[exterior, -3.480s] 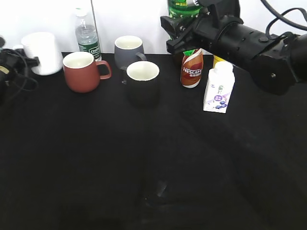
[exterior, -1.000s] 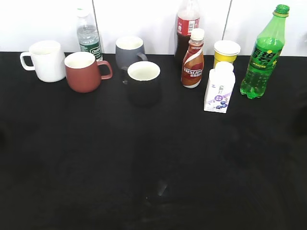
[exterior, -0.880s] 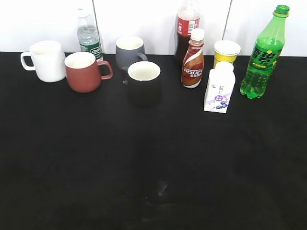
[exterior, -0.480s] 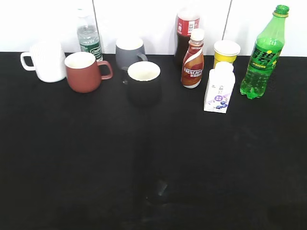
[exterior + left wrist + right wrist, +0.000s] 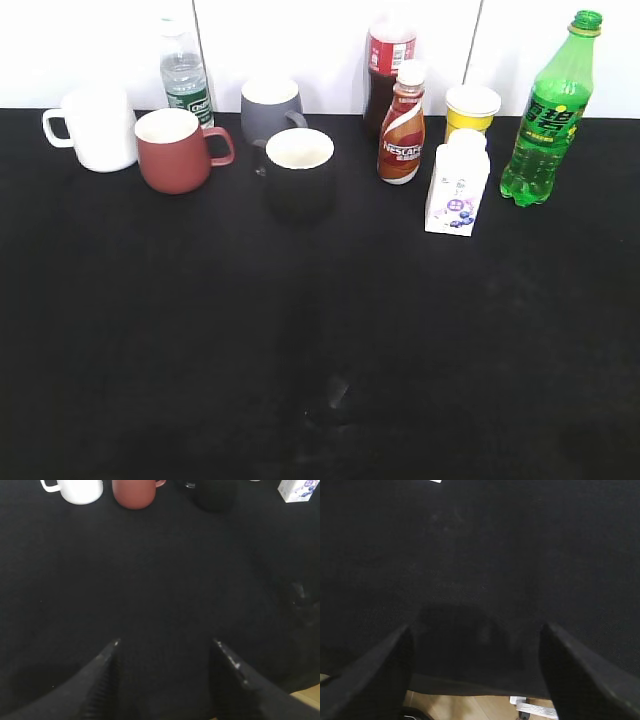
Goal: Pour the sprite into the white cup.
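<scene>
The sprite (image 5: 548, 112), a tall green bottle with a green cap, stands upright at the far right of the black table. The white cup (image 5: 96, 128) stands at the far left with its handle to the left; it also shows in the left wrist view (image 5: 78, 489). Neither gripper shows in the exterior view. My left gripper (image 5: 166, 647) is open and empty over bare black cloth near the table's front. My right gripper (image 5: 476, 632) is open and empty above the table's front edge.
Between cup and sprite stand a red-brown mug (image 5: 174, 150), a grey mug (image 5: 270, 106), a black mug (image 5: 298, 172), a small water bottle (image 5: 184, 76), a cola bottle (image 5: 386, 62), a Nescafe bottle (image 5: 402, 130), a yellow cup (image 5: 471, 108) and a white carton (image 5: 456, 185).
3.5 s ago the right arm held the sprite high at the back and the left gripper was by the white cup. Now both arms are withdrawn and the sprite stands at the right.
</scene>
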You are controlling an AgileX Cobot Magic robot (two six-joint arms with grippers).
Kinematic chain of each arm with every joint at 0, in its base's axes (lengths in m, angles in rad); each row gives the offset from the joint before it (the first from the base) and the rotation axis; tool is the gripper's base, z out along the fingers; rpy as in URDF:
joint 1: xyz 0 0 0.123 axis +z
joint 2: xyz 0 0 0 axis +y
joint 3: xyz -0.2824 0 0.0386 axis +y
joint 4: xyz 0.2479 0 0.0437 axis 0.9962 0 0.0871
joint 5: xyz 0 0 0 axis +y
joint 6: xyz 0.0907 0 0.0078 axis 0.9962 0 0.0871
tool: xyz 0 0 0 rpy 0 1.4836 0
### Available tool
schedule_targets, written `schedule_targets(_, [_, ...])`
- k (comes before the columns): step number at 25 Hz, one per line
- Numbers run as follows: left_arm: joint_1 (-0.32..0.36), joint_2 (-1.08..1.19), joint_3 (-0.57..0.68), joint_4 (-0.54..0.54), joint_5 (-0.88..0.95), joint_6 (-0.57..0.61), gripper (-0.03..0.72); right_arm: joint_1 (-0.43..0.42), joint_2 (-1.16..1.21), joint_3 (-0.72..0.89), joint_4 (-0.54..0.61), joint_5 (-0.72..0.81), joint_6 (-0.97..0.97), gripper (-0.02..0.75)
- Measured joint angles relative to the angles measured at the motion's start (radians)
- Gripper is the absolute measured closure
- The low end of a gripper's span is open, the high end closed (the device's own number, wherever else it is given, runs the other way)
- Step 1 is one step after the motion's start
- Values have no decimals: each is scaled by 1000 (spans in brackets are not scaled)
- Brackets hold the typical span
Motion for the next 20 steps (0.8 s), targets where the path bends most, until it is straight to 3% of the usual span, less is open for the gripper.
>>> schedule_targets(4, [17, 0, 0, -1, -2, 0, 270, -14, -1, 0, 0, 0, 0, 155])
schedule_targets(8, [231, -84, 0, -1, -2, 1, 270, -204, -85, 0, 0, -2, 1, 155])
schedule_targets(10, [280, -151, 1, -1, -2, 1, 270, -217, -168, 0, 0, -2, 1, 155])
schedule_targets(20, [316, -169, 1, -1, -1, 1, 270, -217, -173, 1, 0, -2, 1, 160])
